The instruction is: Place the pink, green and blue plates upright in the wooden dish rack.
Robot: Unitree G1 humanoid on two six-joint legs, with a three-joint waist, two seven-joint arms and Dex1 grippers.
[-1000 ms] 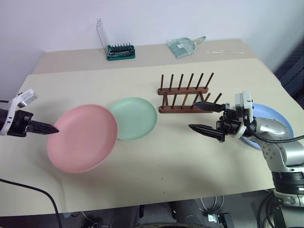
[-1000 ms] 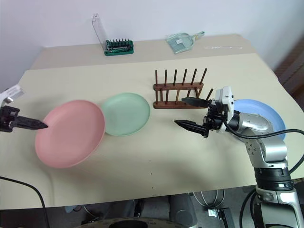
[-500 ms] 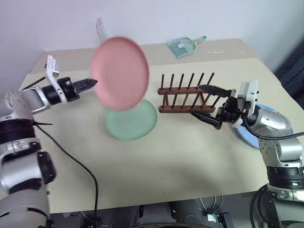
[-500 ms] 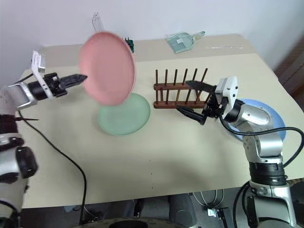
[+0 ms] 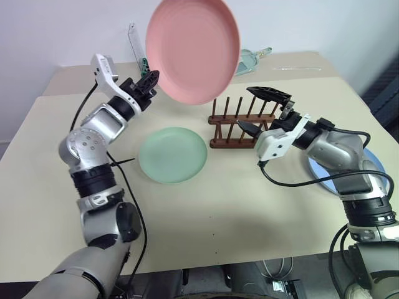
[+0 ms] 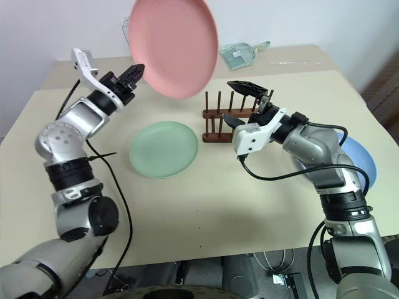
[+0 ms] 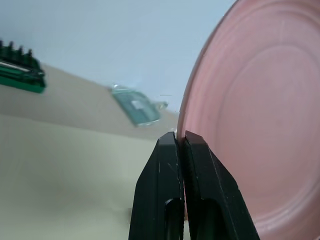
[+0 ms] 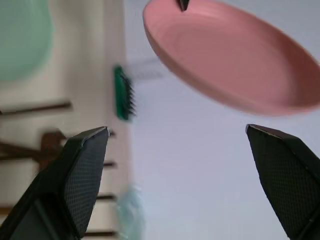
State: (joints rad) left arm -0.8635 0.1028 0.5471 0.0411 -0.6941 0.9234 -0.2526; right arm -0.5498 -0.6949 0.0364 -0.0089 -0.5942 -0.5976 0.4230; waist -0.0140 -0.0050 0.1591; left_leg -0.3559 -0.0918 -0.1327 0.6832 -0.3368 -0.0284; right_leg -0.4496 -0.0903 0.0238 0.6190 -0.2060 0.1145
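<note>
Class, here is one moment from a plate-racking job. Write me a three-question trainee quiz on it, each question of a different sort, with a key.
1. True or false: the pink plate lies flat on the table.
2. Which gripper holds the pink plate? A. left gripper B. right gripper
3. Fill in: the wooden dish rack holds ___ plates.

Key:
1. False; it is held up in the air.
2. A; it pinches the rim, while the right gripper is open near the rack.
3. No; the green plate and blue plate lie on the table.
</note>
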